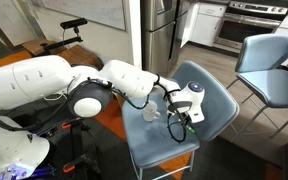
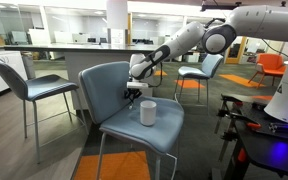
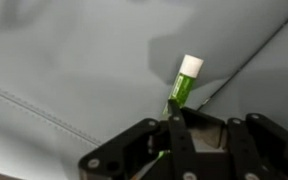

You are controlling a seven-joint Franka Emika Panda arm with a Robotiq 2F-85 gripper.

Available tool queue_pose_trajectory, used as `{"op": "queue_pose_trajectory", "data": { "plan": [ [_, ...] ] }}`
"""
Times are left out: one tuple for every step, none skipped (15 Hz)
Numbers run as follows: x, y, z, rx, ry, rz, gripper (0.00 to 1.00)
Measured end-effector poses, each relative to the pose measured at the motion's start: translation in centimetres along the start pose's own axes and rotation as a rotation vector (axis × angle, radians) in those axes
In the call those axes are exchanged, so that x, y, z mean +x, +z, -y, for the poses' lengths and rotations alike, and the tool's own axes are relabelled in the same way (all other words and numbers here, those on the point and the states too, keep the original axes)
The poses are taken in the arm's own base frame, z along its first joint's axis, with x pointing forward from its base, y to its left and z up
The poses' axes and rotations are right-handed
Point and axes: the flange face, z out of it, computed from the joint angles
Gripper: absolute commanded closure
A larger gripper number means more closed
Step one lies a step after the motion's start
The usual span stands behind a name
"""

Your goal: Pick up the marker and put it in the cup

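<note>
The green marker [image 3: 187, 80] with a white tip sticks out from between my gripper's [image 3: 172, 112] fingers in the wrist view, and the gripper is nearly shut but opening. In both exterior views the gripper [image 1: 189, 110] [image 2: 134, 92] hovers above the blue-grey chair seat [image 1: 174, 140] [image 2: 124, 122], close to the backrest. A bit of green [image 1: 187, 122] shows under the fingers. The small white cup [image 1: 152, 114] [image 2: 148, 112] stands upright on the seat beside the gripper and a little apart from it. Its inside is partly in view.
The chair's backrest [image 1: 212, 88] [image 2: 104, 85] rises close behind the gripper. Other blue chairs [image 1: 269, 65] [image 2: 29, 85] stand nearby. A counter [image 2: 64, 50] is behind, with kitchen appliances [image 1: 164, 30] and dark equipment on the floor [image 2: 259, 135].
</note>
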Motion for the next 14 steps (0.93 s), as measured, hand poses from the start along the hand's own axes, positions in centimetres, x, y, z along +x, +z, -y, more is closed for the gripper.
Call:
{"op": "queue_pose_trajectory", "data": {
  "plan": [
    [0.2, -0.4, 0.2, 0.009, 0.002, -0.006, 0.57],
    [0.2, -0.5, 0.2, 0.014, 0.006, -0.007, 0.49],
    [0.3, -0.4, 0.2, 0.024, 0.012, -0.004, 0.42],
    [0.3, -0.3, 0.2, 0.035, 0.021, 0.001, 0.33],
    [0.2, -0.2, 0.1, 0.044, 0.029, 0.008, 0.27],
    [0.2, 0.1, 0.0, 0.052, 0.037, 0.016, 0.2],
    [0.1, 0.4, -0.1, 0.06, 0.044, 0.023, 0.12],
    [-0.1, 0.7, -0.2, 0.066, 0.05, 0.03, 0.05],
    [-0.2, 1.0, -0.3, 0.068, 0.054, 0.036, 0.0],
    [-0.3, 1.3, -0.4, 0.067, 0.056, 0.042, 0.0],
    [-0.4, 1.6, -0.6, 0.066, 0.058, 0.046, 0.02],
    [-0.5, 1.8, -0.7, 0.064, 0.058, 0.049, 0.27],
    [-0.5, 1.9, -0.8, 0.063, 0.058, 0.049, 0.27],
    [-0.5, 1.9, -0.8, 0.062, 0.058, 0.049, 0.3]
  ]
}}
